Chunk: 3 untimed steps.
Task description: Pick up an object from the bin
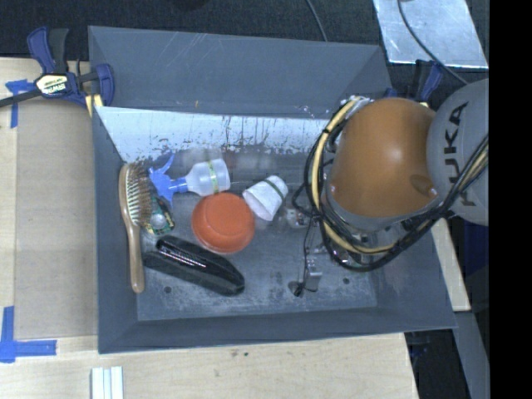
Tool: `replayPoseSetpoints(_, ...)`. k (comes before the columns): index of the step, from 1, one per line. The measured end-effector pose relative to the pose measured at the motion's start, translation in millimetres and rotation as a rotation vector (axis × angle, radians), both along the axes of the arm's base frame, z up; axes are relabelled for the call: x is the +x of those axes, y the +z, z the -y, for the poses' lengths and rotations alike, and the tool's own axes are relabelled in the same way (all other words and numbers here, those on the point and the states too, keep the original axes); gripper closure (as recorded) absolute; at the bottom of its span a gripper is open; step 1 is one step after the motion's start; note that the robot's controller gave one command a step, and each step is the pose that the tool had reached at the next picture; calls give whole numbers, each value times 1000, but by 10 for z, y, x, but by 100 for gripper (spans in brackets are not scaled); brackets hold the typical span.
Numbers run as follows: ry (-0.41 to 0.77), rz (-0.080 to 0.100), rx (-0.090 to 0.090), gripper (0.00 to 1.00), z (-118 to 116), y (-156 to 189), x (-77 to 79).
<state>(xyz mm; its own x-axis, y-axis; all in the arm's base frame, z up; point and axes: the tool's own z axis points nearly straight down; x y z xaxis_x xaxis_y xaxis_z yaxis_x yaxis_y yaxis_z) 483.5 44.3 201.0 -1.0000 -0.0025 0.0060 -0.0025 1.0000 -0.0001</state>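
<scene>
The hand (306, 283) hangs low over the bare floor of the grey metal bin (249, 73), in the near right part of it, below the big rounded orange-brown cover (378, 160) and the looped cables of the arm's wrist. Whether it is released or clenched cannot be told, and nothing can be seen in its grip. It touches none of the loose things, which all lie to its left. The largest of them, a long tan hairbrush with a gold-coloured handle (135, 223), lies along the left wall with its bristled head towards the far side. A black, elongated, glossy case (195, 264) lies slantwise on the near floor; its right end is the thing nearest to the hand, yet clearly apart from it. Just beyond the case sits a round orange ball-like thing (223, 221), touching or nearly touching it. Behind that lies a small clear plastic spray bottle with a blue trigger head (195, 177), on its side, its head pointing towards the brush. A small white ribbed cap-like piece (266, 196) lies just right of the orange ball.
</scene>
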Motion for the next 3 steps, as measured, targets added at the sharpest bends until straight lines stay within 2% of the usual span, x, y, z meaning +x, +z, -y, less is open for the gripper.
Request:
replayPoseSetpoints(1,-2,9,1,0,1,42,18)
replayPoseSetpoints(2,221,18,2,0,-1295,-1291,168)
replayPoseSetpoints(3,238,19,0,0,-1241,-671,194)
